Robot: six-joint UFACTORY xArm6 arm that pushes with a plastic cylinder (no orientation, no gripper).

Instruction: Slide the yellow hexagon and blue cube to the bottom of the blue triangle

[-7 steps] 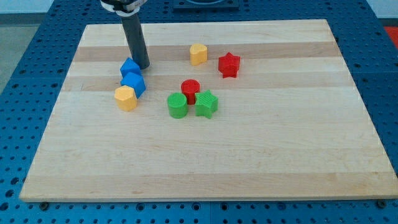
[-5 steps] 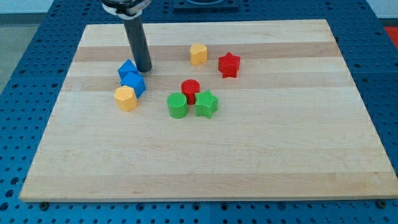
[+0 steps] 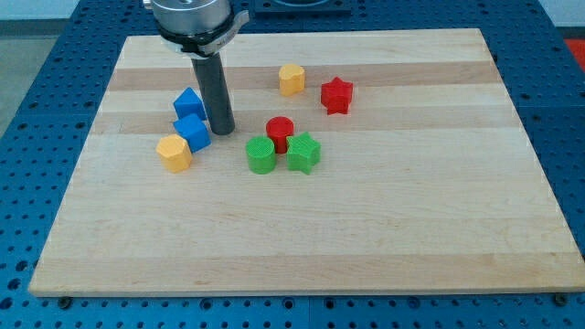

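The blue triangle (image 3: 188, 101) lies at the board's upper left. The blue cube (image 3: 193, 132) sits just below it, touching it. The yellow hexagon (image 3: 174, 153) lies at the cube's lower left, touching it. My tip (image 3: 222, 131) rests on the board right beside the blue cube's right side, below and to the right of the blue triangle. The rod rises straight up from there.
A second yellow block (image 3: 292, 79) and a red star (image 3: 336, 95) lie at the upper middle. A red cylinder (image 3: 279, 133), a green cylinder (image 3: 260, 154) and a green star (image 3: 303, 153) cluster to the right of my tip on the wooden board (image 3: 411, 219).
My tip has moved down from beside the blue triangle to the blue cube's right side. The cube has shifted slightly left and down, and the yellow hexagon has moved left and down.
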